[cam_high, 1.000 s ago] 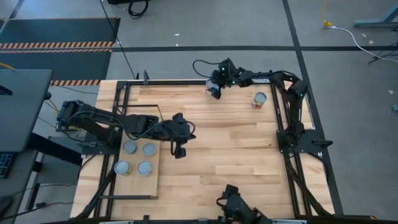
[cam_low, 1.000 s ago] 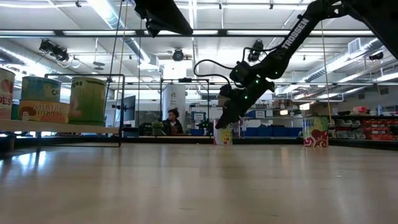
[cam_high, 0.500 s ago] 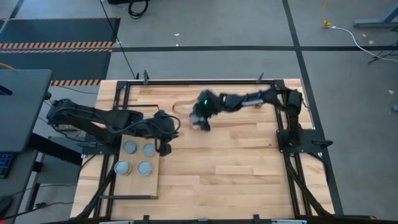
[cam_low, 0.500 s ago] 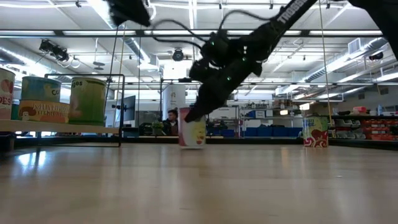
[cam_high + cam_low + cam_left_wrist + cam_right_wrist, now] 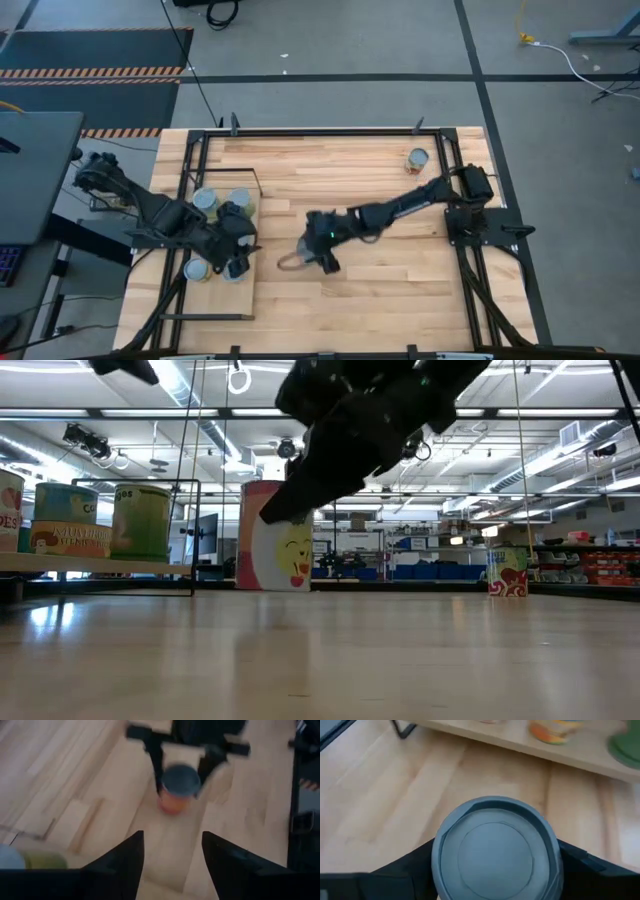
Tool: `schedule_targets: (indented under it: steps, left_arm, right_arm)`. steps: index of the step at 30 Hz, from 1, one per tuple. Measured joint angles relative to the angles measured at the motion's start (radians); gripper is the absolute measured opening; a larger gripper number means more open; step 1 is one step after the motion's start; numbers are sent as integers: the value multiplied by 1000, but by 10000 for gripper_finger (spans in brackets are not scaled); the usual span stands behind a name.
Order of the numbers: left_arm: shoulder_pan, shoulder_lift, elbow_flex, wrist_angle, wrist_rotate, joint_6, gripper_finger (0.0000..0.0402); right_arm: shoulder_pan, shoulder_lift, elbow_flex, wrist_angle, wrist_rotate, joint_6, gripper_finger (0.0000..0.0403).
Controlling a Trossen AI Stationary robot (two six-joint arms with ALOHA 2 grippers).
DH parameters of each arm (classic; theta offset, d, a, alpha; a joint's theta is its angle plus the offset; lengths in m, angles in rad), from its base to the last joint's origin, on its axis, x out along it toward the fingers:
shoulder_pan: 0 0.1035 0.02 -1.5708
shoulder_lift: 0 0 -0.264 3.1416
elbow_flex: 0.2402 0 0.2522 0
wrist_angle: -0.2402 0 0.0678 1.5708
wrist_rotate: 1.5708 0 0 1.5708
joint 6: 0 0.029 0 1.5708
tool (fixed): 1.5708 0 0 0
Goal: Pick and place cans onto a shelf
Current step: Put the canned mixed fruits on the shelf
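Planked wood tabletop [image 5: 400, 270]; right tool [image 5: 322, 262] grips round can [image 5: 495, 851].

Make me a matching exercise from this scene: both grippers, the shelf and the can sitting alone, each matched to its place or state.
1 right gripper
2 left gripper
3 lone can
4 shelf

A open, above the shelf
B left side of the tabletop
C shut on the held can, mid-table
D far-right corner, alone

Pairs: 1-C, 2-A, 3-D, 4-B
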Motion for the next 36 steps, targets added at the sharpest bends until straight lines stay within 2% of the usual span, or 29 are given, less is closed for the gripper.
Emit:
schedule_targets:
  steps: [7,13,18,22,26,32,36]
  left_arm:
    - [-85,69,0,192,-67,77,206]
    - [-85,172,0,329,-69,112,206]
    - [-59,235,0,402,-33,132,208]
    - [-19,280,0,475,53,156,229]
    - [22,319,0,562,133,254,267]
    - [59,411,1,660,181,435,322]
    - [68,500,0,662,204,576,342]
  right_arm:
    - [124,0,0,8,41,21,312]
    - [175,1,-27,22,83,50,324]
    - [189,1,-44,19,86,71,345]
    - [193,-8,-44,9,86,83,363]
    - [193,-94,-43,-122,99,125,374]
    - [195,-197,-43,-461,173,211,375]
    - [195,-196,-82,-480,331,286,374]
